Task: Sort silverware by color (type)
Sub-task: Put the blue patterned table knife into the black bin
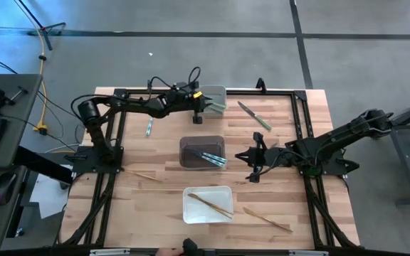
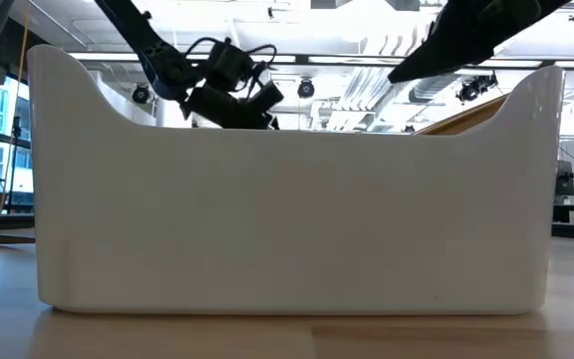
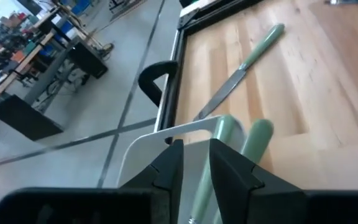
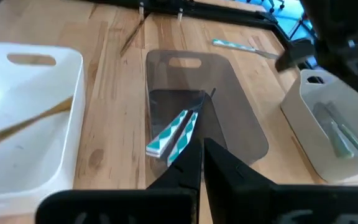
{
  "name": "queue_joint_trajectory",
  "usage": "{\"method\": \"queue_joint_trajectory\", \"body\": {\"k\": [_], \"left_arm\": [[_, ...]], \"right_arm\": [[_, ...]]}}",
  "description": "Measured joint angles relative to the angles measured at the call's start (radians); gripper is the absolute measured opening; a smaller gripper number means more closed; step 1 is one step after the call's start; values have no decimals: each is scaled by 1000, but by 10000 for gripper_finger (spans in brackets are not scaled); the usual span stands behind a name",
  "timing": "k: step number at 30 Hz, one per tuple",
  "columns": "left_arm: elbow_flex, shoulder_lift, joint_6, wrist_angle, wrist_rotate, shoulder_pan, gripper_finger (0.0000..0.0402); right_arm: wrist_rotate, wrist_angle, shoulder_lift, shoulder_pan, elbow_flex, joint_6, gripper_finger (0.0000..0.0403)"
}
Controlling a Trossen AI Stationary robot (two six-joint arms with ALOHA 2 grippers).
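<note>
My left gripper (image 1: 198, 116) (image 3: 196, 163) hovers at the near left corner of the pale far bin (image 1: 216, 99), open by a narrow gap. Two olive green utensils (image 3: 229, 132) lie in that bin, their handles over its rim; one shows through the gap. My right gripper (image 1: 250, 157) (image 4: 202, 163) is shut and empty, just right of the dark bin (image 1: 191, 146), which holds pale blue utensils (image 1: 213, 159) (image 4: 174, 134). A green-handled knife (image 1: 255, 116) (image 3: 241, 68), a blue utensil (image 1: 149, 128) and tan utensils (image 1: 145, 175) (image 1: 268, 220) lie flat on the table.
The white bin (image 1: 191, 213) near the table's near edge holds tan utensils (image 1: 211, 204); it fills the low view (image 2: 287, 219). A black frame (image 1: 301, 96) runs around the table. Bare wood lies between the bins and at the far right.
</note>
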Motion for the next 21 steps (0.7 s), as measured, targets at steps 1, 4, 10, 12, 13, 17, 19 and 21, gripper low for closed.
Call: {"method": "queue_joint_trajectory", "body": {"k": [1,4,10,12,13,17,19,21], "left_arm": [[-11,-14,-10,-5,0,-4,57],[-65,-61,-25,16,1,-16,35],[-277,-182,-131,159,25,-54,3],[-354,-234,-178,203,27,-82,5],[-390,-257,-197,231,27,-97,6],[-529,-354,-245,336,21,-169,7],[-586,-399,-273,374,12,-205,7],[-637,-435,-303,404,-6,-238,7]], "right_arm": [[0,-12,0,0,0,1,0],[-1,-80,0,0,0,35,0],[-1,-256,16,0,0,163,17],[-9,-280,46,0,0,189,33],[-17,-285,65,0,0,199,44],[-111,-287,163,0,0,222,95],[-161,-288,210,0,0,241,121],[-211,-296,247,0,0,263,142]]}}
